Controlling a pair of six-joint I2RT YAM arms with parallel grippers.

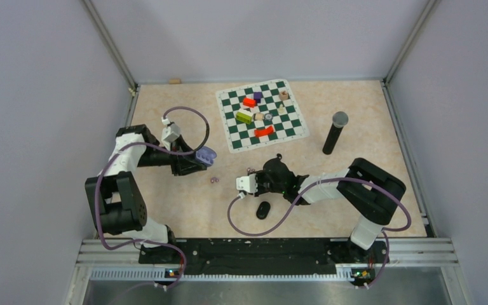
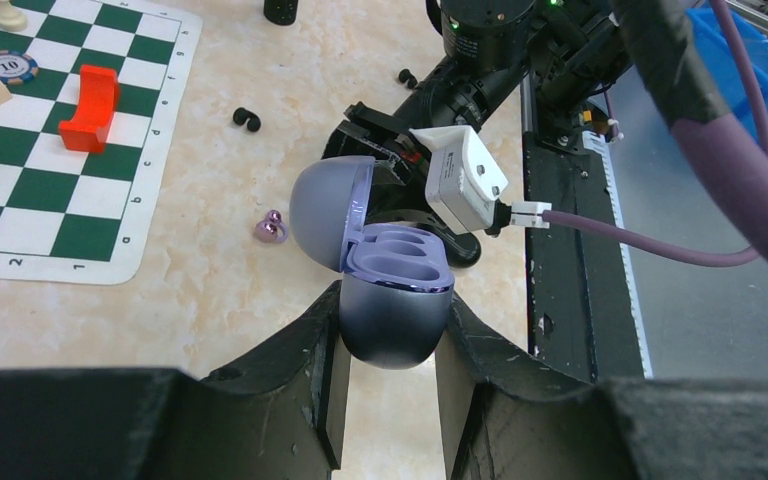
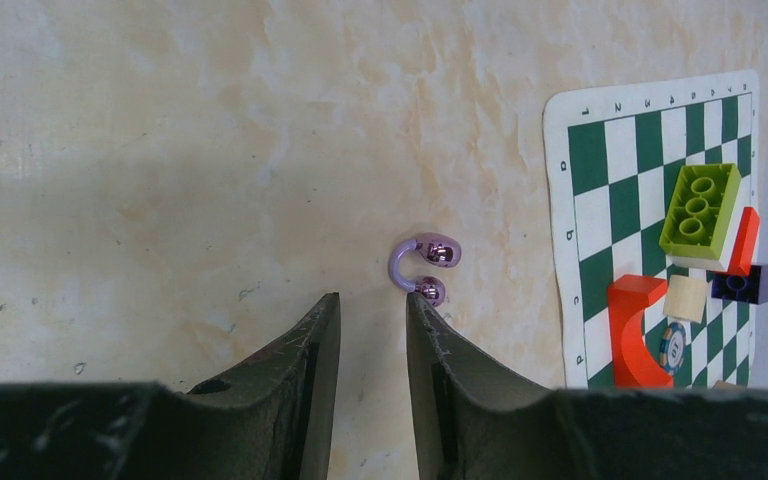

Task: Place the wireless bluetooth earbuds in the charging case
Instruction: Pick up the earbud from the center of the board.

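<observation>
Right wrist view has the pale purple earbud (image 3: 422, 268) at frame centre, just above and right of the right gripper (image 3: 372, 300), its tips narrowly parted and empty, so that claw likely needs to shift right, while the left gripper (image 2: 388, 312) pinches the open charging case (image 2: 400, 262).

Glossy plastic charging case (image 2: 395, 325)

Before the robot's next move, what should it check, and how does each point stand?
1. Charging case gripped by left hand: ok.
2. Lid open, slots empty: ok.
3. Right hand empty, jaws apart: ok.
4. Purple earbud between the right hand's fingertips: not ok; it lies on the table just beyond them.
</observation>
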